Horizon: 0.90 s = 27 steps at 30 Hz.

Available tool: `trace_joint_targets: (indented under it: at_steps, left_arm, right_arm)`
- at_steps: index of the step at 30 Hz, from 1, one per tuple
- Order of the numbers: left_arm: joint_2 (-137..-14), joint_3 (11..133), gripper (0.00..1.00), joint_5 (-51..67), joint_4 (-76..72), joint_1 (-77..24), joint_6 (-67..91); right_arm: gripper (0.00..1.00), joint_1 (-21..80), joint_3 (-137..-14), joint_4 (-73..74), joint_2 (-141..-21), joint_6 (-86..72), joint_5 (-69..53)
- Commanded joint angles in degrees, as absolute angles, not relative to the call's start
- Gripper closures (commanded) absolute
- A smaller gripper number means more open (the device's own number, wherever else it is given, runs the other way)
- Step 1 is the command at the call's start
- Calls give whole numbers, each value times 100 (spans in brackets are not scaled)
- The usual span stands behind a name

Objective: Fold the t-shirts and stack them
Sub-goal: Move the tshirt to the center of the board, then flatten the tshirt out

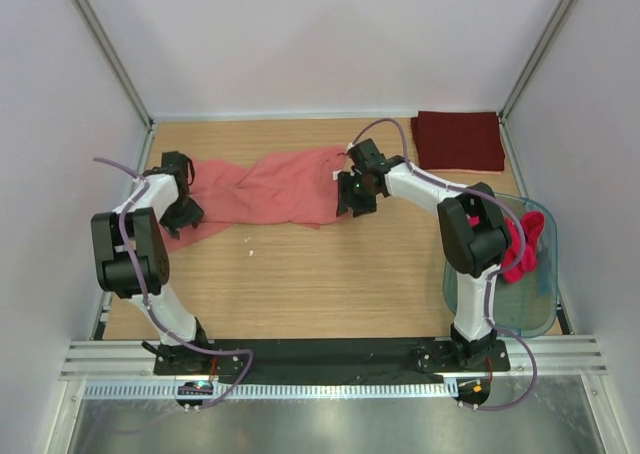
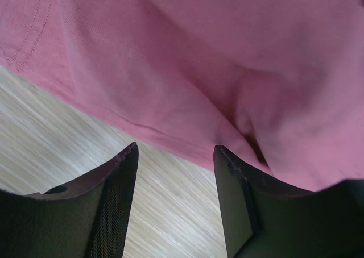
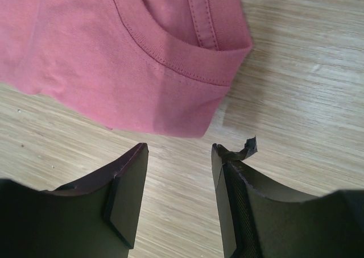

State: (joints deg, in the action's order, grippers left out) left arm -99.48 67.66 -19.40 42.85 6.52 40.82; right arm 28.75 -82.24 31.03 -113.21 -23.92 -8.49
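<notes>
A salmon-pink t-shirt (image 1: 262, 190) lies stretched and rumpled across the far half of the table. My left gripper (image 1: 183, 212) is open over its left end; the left wrist view shows the pink cloth (image 2: 216, 59) just beyond the empty jaws. My right gripper (image 1: 352, 196) is open at the shirt's right end; the right wrist view shows a hemmed edge (image 3: 170, 70) just ahead of the empty jaws. A folded dark maroon t-shirt (image 1: 458, 140) lies at the far right corner. A brighter red-pink t-shirt (image 1: 521, 246) sits in the tub, partly hidden by the right arm.
A translucent greenish plastic tub (image 1: 535, 299) stands at the right edge of the table beside the right arm. Metal frame posts and white walls enclose the table. Bare wood (image 1: 320, 284) shows in front of the shirt.
</notes>
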Motion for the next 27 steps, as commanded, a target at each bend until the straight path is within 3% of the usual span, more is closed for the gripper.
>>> trace_joint_targets:
  at_steps: [1,9,16,18,20,21,22,23,27]
  left_arm:
    - [-10072,6935,43,-1889,4157,852,3894]
    - [-10423,6741,45,-1583,3798,984,4043]
    - [-10565,6733,66,-1485,3727,984,3911]
    - [-10521,6680,78,-1450,3700,984,3850]
    - [-10407,6697,88,-1275,3788,984,3788]
    - [-10319,6697,98,-1240,3832,967,3788]
    - [-10240,6689,100,-1239,3928,958,3832]
    - [-10004,6671,100,-1265,3998,941,3849]
    - [-9118,6487,100,-1423,4174,800,3902]
  right_arm:
    - [44,2892,-8490,3050,-11364,-2312,-1072]
    - [45,2892,-8701,3067,-11680,-2417,-1248]
    - [48,2892,-8719,2971,-12014,-2654,-1151]
    - [52,2883,-8832,3006,-12102,-2742,-1160]
    - [67,2892,-8990,3058,-12146,-2769,-1160]
    - [73,2892,-9017,3076,-12129,-2786,-1134]
    - [89,2892,-9044,3094,-12112,-2812,-1082]
    - [98,2883,-9114,3137,-12024,-2821,-1046]
    - [99,2848,-9237,3383,-11577,-3014,-915]
